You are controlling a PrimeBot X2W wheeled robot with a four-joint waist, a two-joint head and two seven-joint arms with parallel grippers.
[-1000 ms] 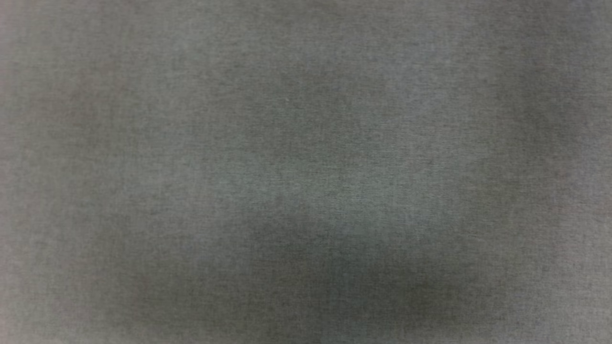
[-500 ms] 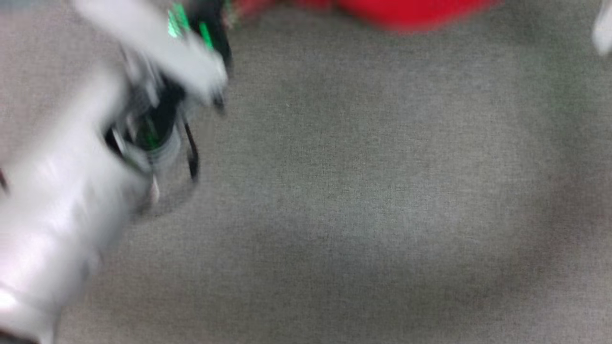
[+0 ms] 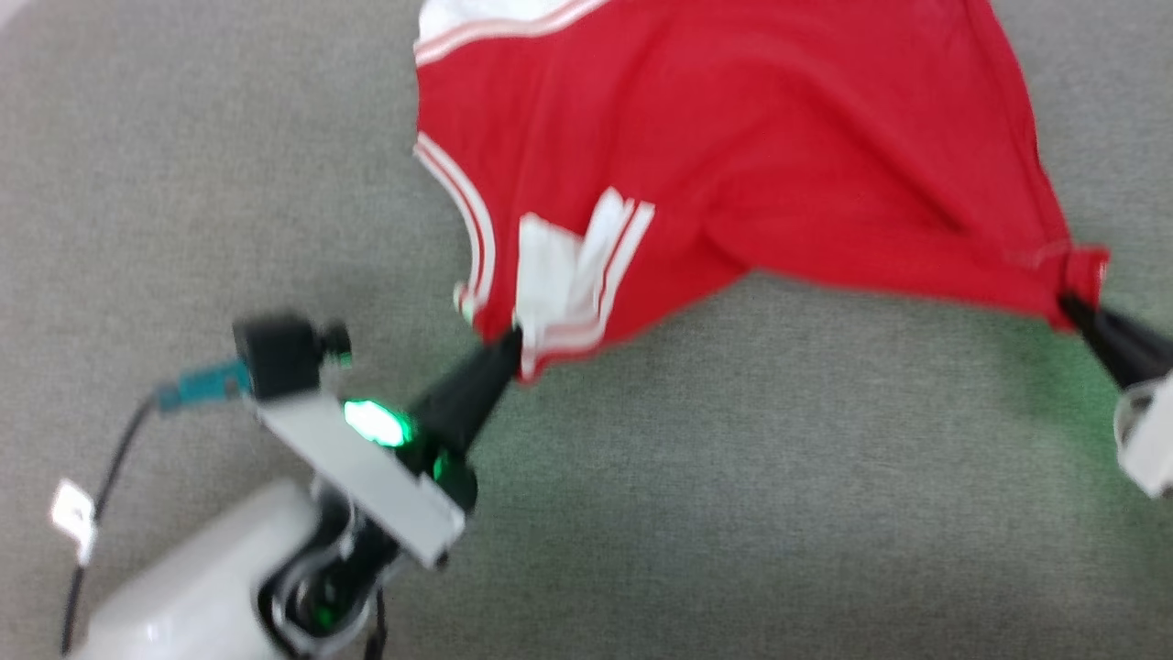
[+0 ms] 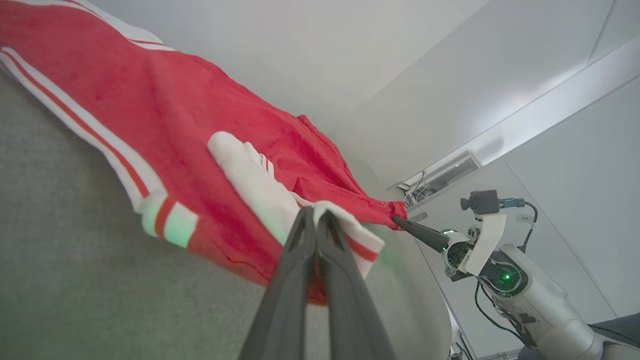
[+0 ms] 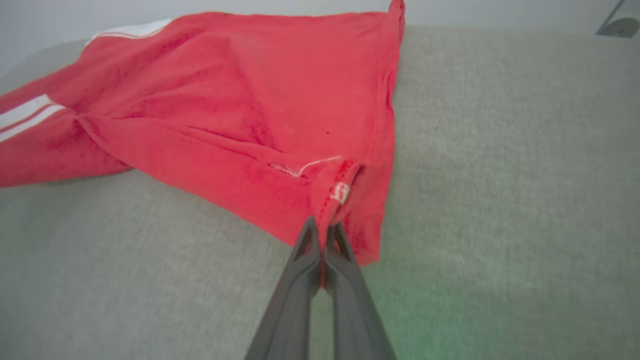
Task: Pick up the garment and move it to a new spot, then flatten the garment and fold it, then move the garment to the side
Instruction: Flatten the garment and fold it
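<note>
Both grippers clamped tight, arms spread wide apart.
Left gripper [image 3: 507,344] points up-right from the lower left of the head view, jaws pressed together on a striped white edge of the jersey [image 3: 733,137]. Pale left forearm [image 3: 183,596] angles in behind it, green wrist light [image 3: 374,423] lit. Right gripper [image 3: 1070,304] enters from the right edge, jaws pinched on a red corner.

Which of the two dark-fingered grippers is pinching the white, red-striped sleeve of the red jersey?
The left gripper; the right gripper pinches a plain red corner of the red jersey.
</note>
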